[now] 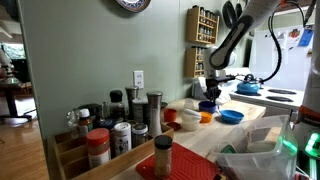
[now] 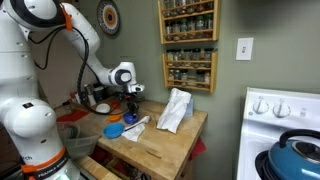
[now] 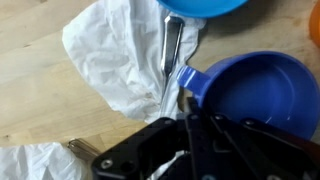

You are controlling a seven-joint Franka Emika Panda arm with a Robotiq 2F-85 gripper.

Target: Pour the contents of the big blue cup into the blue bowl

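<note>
In the wrist view the big blue cup (image 3: 250, 95) shows its round mouth from above, and its contents cannot be made out. My gripper (image 3: 195, 115) grips its rim, with one finger outside the wall. The blue bowl (image 3: 205, 6) lies just beyond it at the top edge. In both exterior views the gripper (image 1: 211, 92) (image 2: 130, 95) hangs low over the wooden counter. The cup (image 1: 210, 104) is under it, and the bowl (image 1: 231, 116) (image 2: 114, 130) sits close beside.
A crumpled white cloth (image 3: 115, 50) with a metal utensil (image 3: 170, 45) on it lies by the cup. Orange vessels (image 1: 203, 117) stand near the bowl. A white bag (image 2: 175, 110) lies on the counter. A light blue kettle (image 2: 295, 160) sits on the stove. Spice jars (image 1: 120, 130) crowd one end.
</note>
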